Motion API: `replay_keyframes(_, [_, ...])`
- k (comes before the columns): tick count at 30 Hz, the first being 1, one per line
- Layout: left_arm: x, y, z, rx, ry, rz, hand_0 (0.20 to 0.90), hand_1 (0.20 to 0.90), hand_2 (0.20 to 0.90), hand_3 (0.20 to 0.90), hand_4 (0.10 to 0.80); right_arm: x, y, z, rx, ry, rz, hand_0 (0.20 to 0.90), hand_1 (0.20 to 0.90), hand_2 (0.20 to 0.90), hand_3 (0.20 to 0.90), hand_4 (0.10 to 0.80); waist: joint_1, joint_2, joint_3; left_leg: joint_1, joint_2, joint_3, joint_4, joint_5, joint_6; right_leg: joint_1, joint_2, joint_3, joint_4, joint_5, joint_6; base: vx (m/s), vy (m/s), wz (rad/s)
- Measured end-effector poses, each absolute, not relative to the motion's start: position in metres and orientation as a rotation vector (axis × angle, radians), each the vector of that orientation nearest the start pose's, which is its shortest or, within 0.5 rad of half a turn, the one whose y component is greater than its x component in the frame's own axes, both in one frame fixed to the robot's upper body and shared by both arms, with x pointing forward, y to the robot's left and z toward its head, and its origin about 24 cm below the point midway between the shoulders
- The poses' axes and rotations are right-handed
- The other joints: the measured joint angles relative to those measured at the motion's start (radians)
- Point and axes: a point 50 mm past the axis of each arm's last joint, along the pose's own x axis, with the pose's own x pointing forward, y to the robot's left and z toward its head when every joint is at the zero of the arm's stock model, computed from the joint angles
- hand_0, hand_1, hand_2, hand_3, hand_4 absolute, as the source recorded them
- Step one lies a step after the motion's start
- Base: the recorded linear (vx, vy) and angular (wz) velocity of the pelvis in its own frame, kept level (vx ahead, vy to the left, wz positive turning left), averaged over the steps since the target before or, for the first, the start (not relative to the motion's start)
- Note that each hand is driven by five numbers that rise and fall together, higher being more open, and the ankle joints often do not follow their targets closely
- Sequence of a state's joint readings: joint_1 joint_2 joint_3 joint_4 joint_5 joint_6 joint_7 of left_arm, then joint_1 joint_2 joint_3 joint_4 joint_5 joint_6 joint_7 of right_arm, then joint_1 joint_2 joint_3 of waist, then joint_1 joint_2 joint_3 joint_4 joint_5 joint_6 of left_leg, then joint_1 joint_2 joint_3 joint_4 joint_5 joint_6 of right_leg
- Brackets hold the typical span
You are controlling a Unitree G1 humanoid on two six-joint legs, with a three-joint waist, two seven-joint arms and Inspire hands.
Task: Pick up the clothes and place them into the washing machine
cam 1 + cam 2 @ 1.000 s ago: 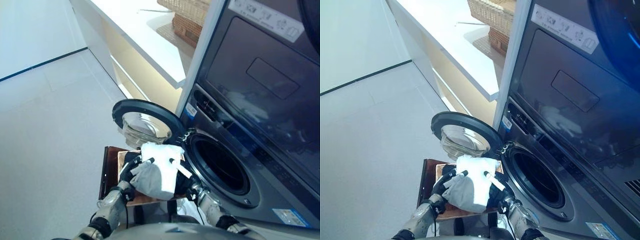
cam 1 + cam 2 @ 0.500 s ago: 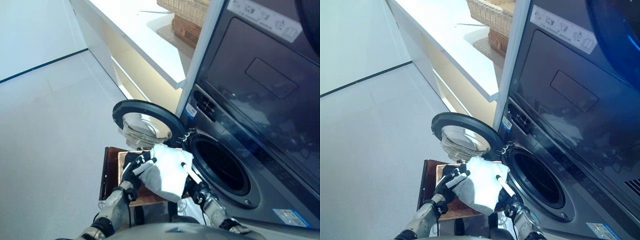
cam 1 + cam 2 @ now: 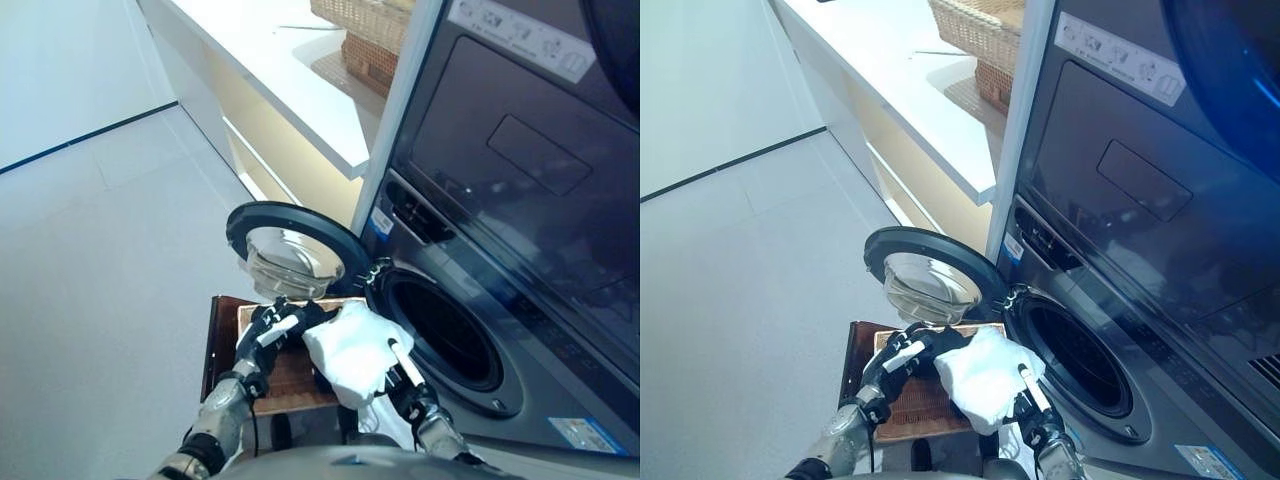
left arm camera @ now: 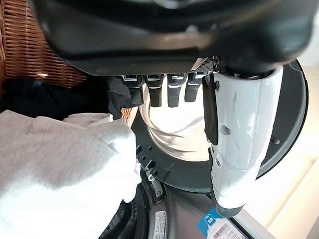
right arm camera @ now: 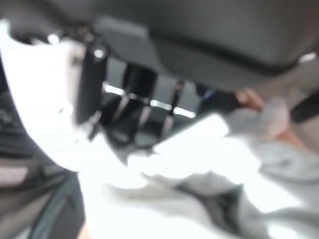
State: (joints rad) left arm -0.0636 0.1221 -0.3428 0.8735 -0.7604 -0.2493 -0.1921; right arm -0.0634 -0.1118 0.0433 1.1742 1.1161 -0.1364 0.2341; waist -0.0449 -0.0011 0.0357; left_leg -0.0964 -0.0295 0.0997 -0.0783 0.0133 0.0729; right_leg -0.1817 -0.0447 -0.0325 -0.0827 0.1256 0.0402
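A bundled white cloth (image 3: 356, 350) hangs in front of the washing machine's round drum opening (image 3: 448, 335), just left of its rim. My right hand (image 3: 403, 367) is shut on it from below, with the white-covered thumb lying over the cloth (image 5: 209, 144). My left hand (image 3: 268, 333) is over the wicker basket (image 3: 288, 378), its fingers straight and apart from the cloth (image 4: 60, 169). Dark clothes (image 4: 40, 99) lie in the basket. The machine's door (image 3: 290, 240) stands swung open to the left.
The basket rests on a dark brown stand (image 3: 215, 340) before the machine. A second machine (image 3: 520, 170) is stacked above the drum. A white counter (image 3: 290, 70) with wicker baskets (image 3: 365, 30) runs along the back left. Pale floor (image 3: 100, 260) lies to the left.
The right hand has carried the white cloth to the right, off the basket and towards the drum opening. The left hand has let go of the cloth and stays over the basket.
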Motion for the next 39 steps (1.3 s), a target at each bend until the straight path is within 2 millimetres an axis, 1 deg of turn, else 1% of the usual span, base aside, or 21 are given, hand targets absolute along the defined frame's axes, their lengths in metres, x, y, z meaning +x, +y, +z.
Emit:
replay_keyframes(3, [0.194,0.141,-0.108,-0.478,0.58,-0.064,0.9,0.9,0.9,0.9,0.8,0.139,-0.195,-0.15,0.895,0.729,-0.521,0.2,0.2,0.2,0.2,0.3,0.0,0.0,0.0,0.0,0.0,0.0,0.0,0.0,0.0,0.0,0.0,0.0,0.0,0.0,0.0,0.0,0.0,0.0])
replay_keyframes(8, [0.194,0.144,-0.108,-0.491,0.572,-0.032,0.9,0.9,0.9,0.9,0.8,0.136,-0.196,-0.152,0.949,0.705,-0.606,0.2,0.2,0.2,0.2,0.3,0.0,0.0,0.0,-0.002,0.0,0.0,0.0,0.0,0.0,-0.002,0.0,0.0,0.0,0.0,0.0,0.0,0.0,0.0])
replay_keyframes(12, [0.193,0.146,-0.108,-0.499,0.564,-0.015,0.9,0.9,0.9,0.9,0.8,0.136,-0.197,-0.152,0.964,0.697,-0.644,0.2,0.2,0.2,0.2,0.3,0.0,0.001,-0.001,-0.009,0.0,0.0,0.0,0.0,0.0,-0.007,0.0,0.0,0.0,0.0,0.0,-0.005,0.003,0.04])
replay_keyframes(16, [0.183,0.148,-0.113,-0.505,0.577,0.006,0.9,0.9,0.9,0.9,0.8,0.136,-0.199,-0.151,0.987,0.673,-0.681,0.2,0.2,0.2,0.2,0.3,0.0,0.007,-0.005,-0.021,-0.001,-0.002,0.0,0.001,0.001,-0.02,0.0,-0.001,0.0,0.0,0.0,-0.005,0.001,0.06])
replay_keyframes(22, [0.179,0.15,-0.114,-0.509,0.58,0.02,0.9,0.9,0.9,0.9,0.8,0.141,-0.201,-0.149,1.047,0.615,-0.756,0.2,0.2,0.2,0.2,0.3,0.002,0.018,-0.002,-0.032,-0.002,-0.017,0.0,0.003,0.004,-0.025,-0.003,-0.008,0.0,-0.001,0.001,0.003,-0.001,0.07])
replay_keyframes(30, [0.173,0.151,-0.117,-0.513,0.592,0.031,0.9,0.9,0.9,0.9,0.8,0.155,-0.211,-0.142,1.063,0.539,-0.828,0.2,0.2,0.2,0.2,0.3,0.003,0.049,0.014,-0.039,-0.002,-0.017,0.0,0.003,0.004,-0.035,-0.003,-0.01,0.0,-0.001,0.002,0.0,-0.001,0.0])
replay_keyframes(33, [0.173,0.151,-0.117,-0.513,0.592,0.031,0.9,0.9,0.9,0.9,0.8,0.163,-0.214,-0.137,1.062,0.514,-0.819,0.2,0.2,0.2,0.2,0.3,0.003,0.056,0.021,-0.042,-0.002,-0.019,0.0,0.003,0.004,-0.036,-0.002,-0.011,0.0,-0.001,0.002,0.0,0.0,0.0])
replay_keyframes(35, [0.173,0.151,-0.117,-0.514,0.592,0.03,0.9,0.9,0.9,0.9,0.8,0.173,-0.217,-0.131,1.089,0.468,-0.821,0.2,0.2,0.2,0.2,0.3,0.002,0.061,0.028,-0.045,-0.002,-0.02,0.0,0.003,0.004,-0.039,-0.003,-0.011,0.0,-0.001,0.002,0.0,0.0,0.0])
replay_keyframes(36, [0.172,0.151,-0.117,-0.515,0.593,0.031,0.9,0.9,0.9,0.9,0.8,0.175,-0.217,-0.13,1.095,0.455,-0.824,0.2,0.2,0.2,0.2,0.3,0.003,0.063,0.029,-0.046,-0.002,-0.02,0.0,0.003,0.004,-0.039,-0.003,-0.011,0.0,-0.001,0.002,0.0,0.0,0.0])
replay_keyframes(39, [0.17,0.151,-0.117,-0.515,0.594,0.034,0.9,0.9,0.9,0.9,0.8,0.185,-0.225,-0.123,1.155,0.369,-0.885,0.2,0.2,0.2,0.2,0.3,0.006,0.065,0.033,-0.055,-0.002,-0.023,0.0,0.003,0.004,-0.048,-0.003,-0.012,0.0,-0.002,0.002,-0.007,-0.003,0.05])
